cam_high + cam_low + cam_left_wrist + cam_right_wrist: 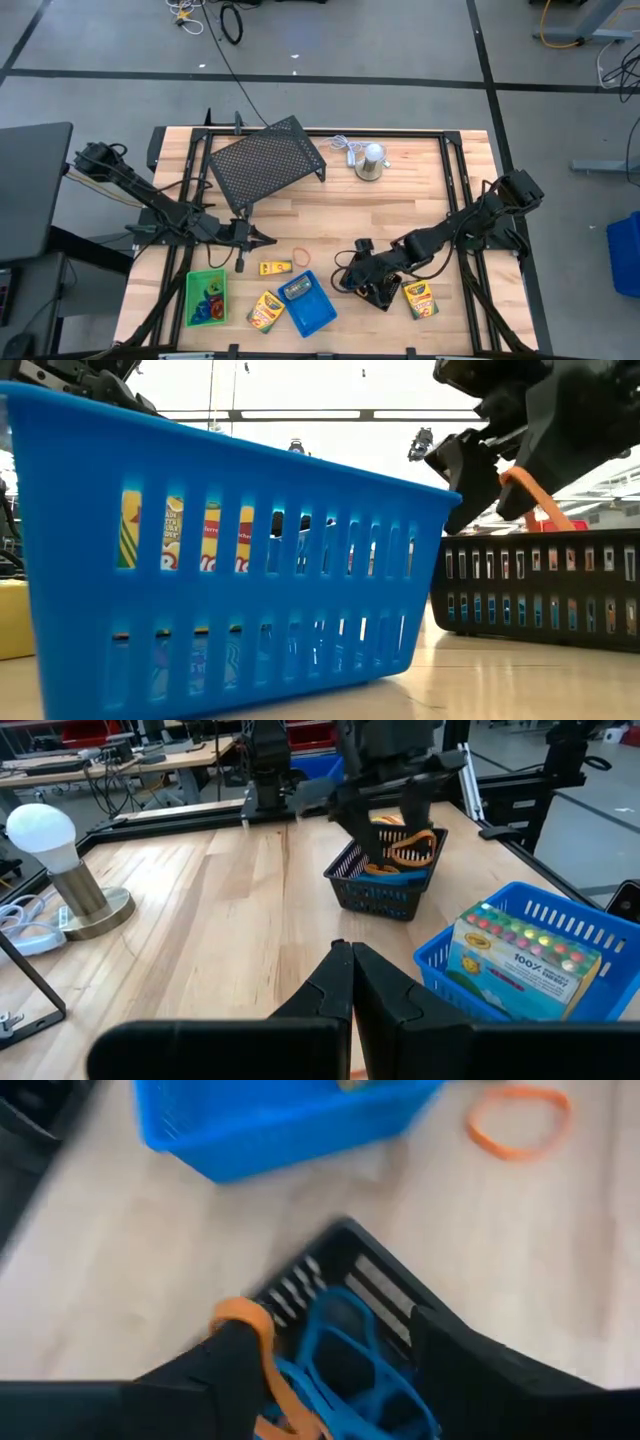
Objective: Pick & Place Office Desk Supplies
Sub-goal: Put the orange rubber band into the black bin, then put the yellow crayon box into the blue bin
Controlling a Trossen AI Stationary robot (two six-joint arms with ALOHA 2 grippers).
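My right gripper (340,1335) stands open over the small black mesh tray (378,896), near the table's front right. A blue elastic loop (345,1365) lies in that tray, and an orange loop (410,850) clings to one finger. My left gripper (351,956) is shut and empty, hovering left of centre (266,239). The blue tray (312,314) holds a crayon box (520,960). A second orange loop (300,258) lies flat on the table. Loose crayon boxes (275,268) (264,312) (420,298) lie on the table, and the green tray (192,290) stands at the front left. My right gripper touches only the orange loop, which is draped over the tip of one finger (243,1320), not pinched between the two. The fingers slant down from above into the black tray. The loop hangs slack below the tip (527,495), its lower part down among the tray's contents.
A large black mesh rack (265,160) stands tilted at the back left. A silver dome-shaped lamp (370,160) with a white cord sits at the back centre. Bare wood lies between the rack and the trays.
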